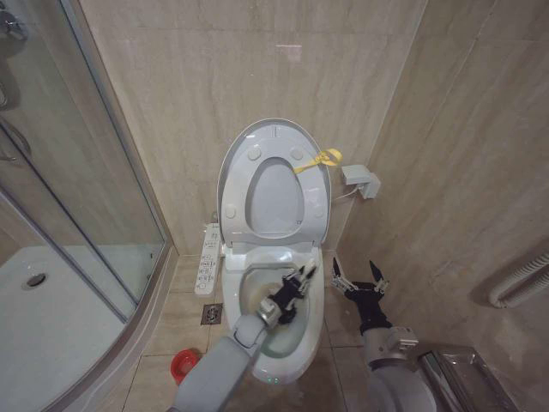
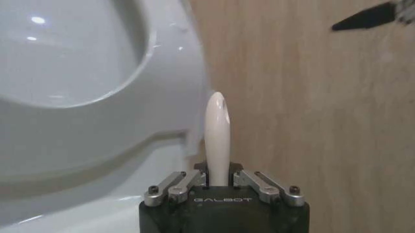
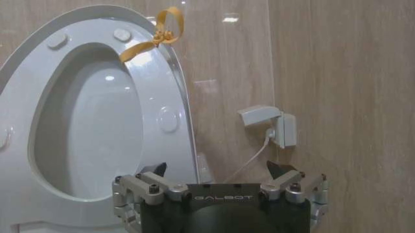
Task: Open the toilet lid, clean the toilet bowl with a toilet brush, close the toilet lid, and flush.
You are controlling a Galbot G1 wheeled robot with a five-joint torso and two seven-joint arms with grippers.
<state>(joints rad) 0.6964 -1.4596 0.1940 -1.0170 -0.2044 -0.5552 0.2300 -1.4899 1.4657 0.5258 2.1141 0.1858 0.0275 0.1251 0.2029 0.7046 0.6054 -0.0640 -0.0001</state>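
Left arm: grey, reaches forward and up from the lower middle, forearm slanting to the right, wrist held level over the toilet bowl
Left pincer: black, closed tight around the pale handle of the toilet brush; the handle stands straight up between the fingers in the left wrist view
Right arm: grey, rises from the lower right, wrist upright, just to the right of the bowl
Right pincer: black fingers spread wide, tips pointing up, holding nothing
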